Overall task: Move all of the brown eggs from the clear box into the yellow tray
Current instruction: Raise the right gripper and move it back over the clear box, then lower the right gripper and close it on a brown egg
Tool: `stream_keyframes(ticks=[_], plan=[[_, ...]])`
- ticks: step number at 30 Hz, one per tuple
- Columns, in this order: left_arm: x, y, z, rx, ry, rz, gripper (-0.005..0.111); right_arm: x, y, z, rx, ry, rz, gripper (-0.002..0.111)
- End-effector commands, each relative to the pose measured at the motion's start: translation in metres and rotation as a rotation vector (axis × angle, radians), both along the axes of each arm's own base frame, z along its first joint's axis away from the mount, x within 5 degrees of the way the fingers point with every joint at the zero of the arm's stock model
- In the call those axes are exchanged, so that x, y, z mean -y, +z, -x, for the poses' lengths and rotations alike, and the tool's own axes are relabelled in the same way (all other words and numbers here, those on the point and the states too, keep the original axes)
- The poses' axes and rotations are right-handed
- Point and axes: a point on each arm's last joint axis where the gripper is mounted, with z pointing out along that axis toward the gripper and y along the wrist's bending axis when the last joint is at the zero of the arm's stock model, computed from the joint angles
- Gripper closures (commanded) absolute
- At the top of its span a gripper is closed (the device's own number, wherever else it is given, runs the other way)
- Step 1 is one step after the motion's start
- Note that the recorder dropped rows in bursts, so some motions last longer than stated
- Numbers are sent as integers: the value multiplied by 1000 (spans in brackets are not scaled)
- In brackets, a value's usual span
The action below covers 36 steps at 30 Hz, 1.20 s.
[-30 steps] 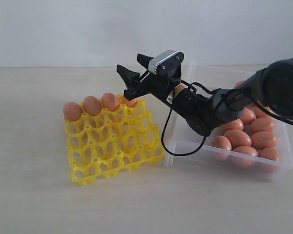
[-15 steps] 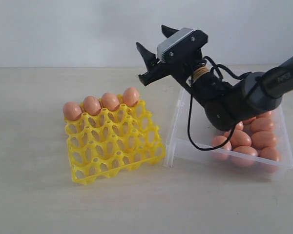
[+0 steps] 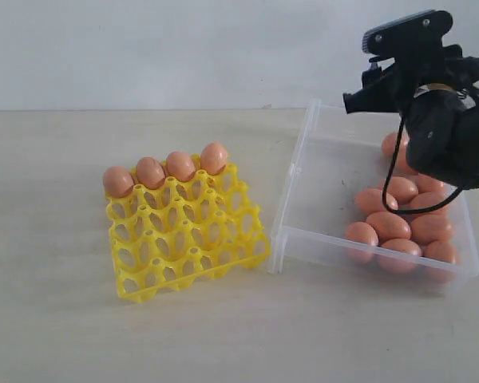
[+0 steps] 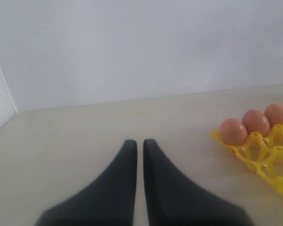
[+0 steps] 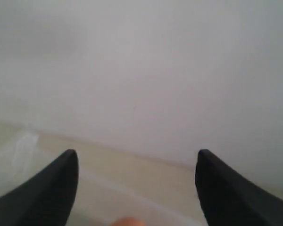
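The yellow tray (image 3: pixel 188 231) sits left of the clear box (image 3: pixel 302 159). Several brown eggs (image 3: pixel 166 169) fill the tray's back row, and several more (image 3: pixel 388 226) lie in the right part of the box. My right gripper (image 3: pixel 366 89) hangs open and empty above the back of the box. In the right wrist view its jaws (image 5: pixel 137 154) stand wide apart, with a sliver of an egg (image 5: pixel 126 221) below. My left gripper (image 4: pixel 139 142) is shut on nothing, well above the bare table beside the tray (image 4: pixel 269 153) and its eggs (image 4: pixel 233 131). It is outside the exterior view.
A pale wall rises behind the beige table (image 3: pixel 64 319). The left part of the box floor (image 3: pixel 323 187) holds no eggs. The right arm's black cable (image 3: pixel 397 159) dangles over the eggs in the box.
My right gripper has drawn back from the tray's back right corner, rising and swinging right to above the box. The egg it was beside now sits uncovered in the back row. The jaws stayed open.
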Motion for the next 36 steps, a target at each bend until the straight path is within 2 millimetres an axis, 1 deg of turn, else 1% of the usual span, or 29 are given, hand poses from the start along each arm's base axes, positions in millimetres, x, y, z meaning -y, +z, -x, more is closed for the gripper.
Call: stream_keyframes(ticks=[1, 3, 7, 12, 17, 21, 24, 26, 32, 36], plan=[[0, -1, 0, 0, -5, 5, 103, 11, -11, -6, -443, 140, -118, 45], [1, -1, 0, 0, -17, 6, 103, 14, -8, -9, -557, 176, -198, 45], [1, -1, 0, 0, -19, 6, 103, 11, -6, -9, -623, 218, -221, 45], [1, -1, 0, 0, -19, 6, 103, 0, 1, -5, -767, 341, -221, 45], [1, -1, 0, 0, -19, 6, 103, -8, 18, 5, -1003, 519, -133, 45], [1, -1, 0, 0, -19, 6, 103, -5, 30, 11, -1145, 587, 15, 45], [1, -1, 0, 0, -19, 6, 103, 0, 40, 5, -1126, 575, 111, 45], [1, -1, 0, 0, -19, 6, 103, 1, 44, 3, -1113, 572, 128, 45], [1, -1, 0, 0, -19, 6, 103, 4, 37, 12, -1235, 602, 166, 45], [1, -1, 0, 0, -19, 6, 103, 3, 33, 9, -1228, 614, 172, 45]])
